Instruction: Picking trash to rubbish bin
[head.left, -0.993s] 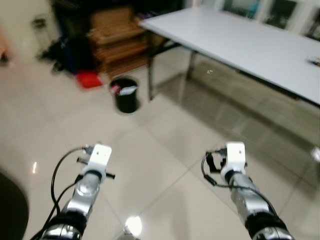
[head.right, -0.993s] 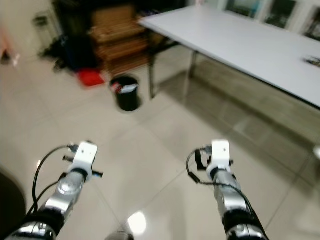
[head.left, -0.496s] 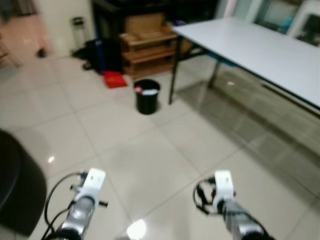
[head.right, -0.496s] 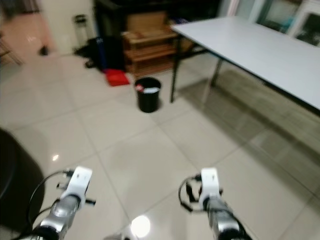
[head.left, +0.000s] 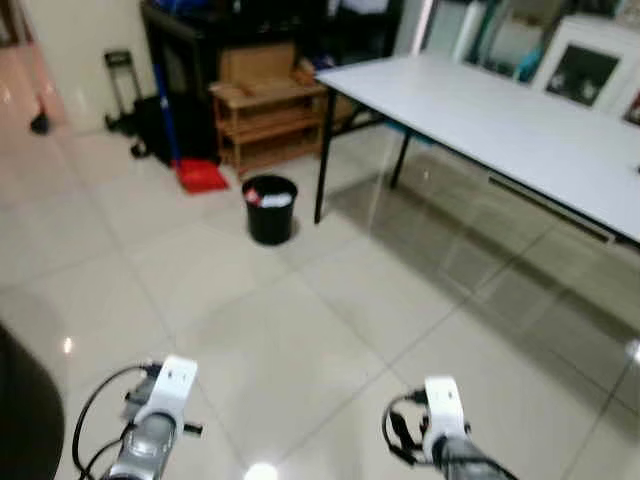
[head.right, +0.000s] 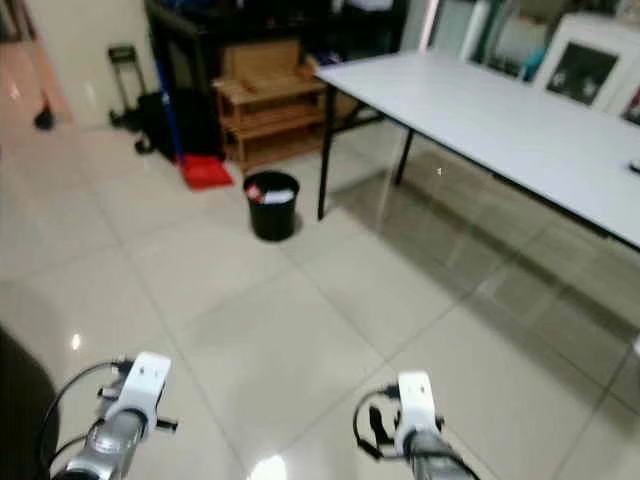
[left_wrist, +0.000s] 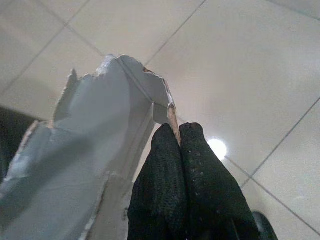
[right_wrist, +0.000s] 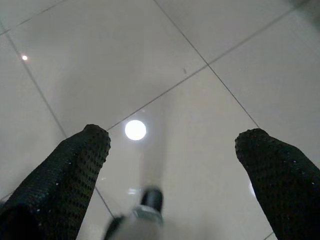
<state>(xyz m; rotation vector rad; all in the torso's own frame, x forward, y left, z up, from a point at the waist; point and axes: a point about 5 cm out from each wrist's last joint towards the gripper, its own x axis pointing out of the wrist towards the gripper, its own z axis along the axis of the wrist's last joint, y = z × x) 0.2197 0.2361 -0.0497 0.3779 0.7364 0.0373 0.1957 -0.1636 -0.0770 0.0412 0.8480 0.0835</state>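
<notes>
You see one black rubbish bin (head.left: 271, 208) at 11 o'clock, one long white surface (head.left: 480, 120) at 1 o'clock, one wooden shelf (head.left: 265, 115), one red dustpan (head.left: 202, 176), and one torn cardboard piece (left_wrist: 85, 150).

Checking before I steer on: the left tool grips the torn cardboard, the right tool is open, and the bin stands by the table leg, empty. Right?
Not quite: the bin is not empty; the left eye view shows trash at its rim. The rest holds: left tool pinches the cardboard, right tool is open, and the bin stands by the table leg.
</notes>
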